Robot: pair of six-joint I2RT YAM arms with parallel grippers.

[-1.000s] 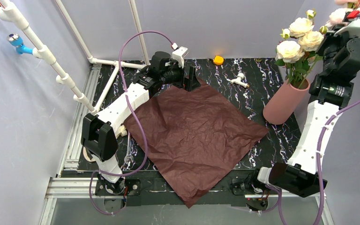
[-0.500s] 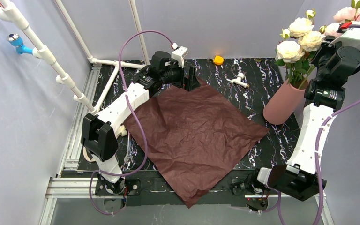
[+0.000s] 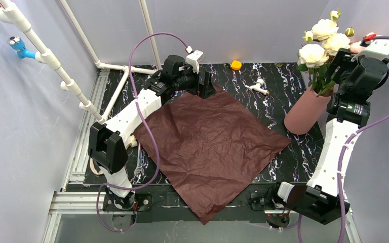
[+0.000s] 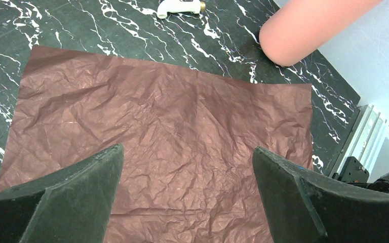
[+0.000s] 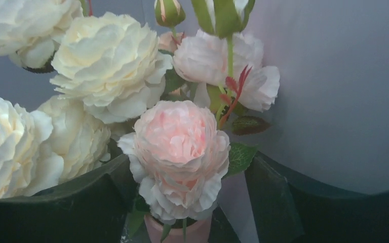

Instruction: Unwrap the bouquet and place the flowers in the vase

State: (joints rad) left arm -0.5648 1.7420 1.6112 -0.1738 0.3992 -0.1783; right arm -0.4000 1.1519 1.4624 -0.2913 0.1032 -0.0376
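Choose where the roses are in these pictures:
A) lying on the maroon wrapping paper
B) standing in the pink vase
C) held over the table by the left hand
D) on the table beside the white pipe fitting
B: the roses stand with their stems down in the pink vase, while the maroon wrapping paper lies spread flat with no flowers on it.

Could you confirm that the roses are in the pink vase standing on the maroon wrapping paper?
Not quite: the roses are in the pink vase, but it stands on the marbled tabletop beside the wrapping paper, per the top view.
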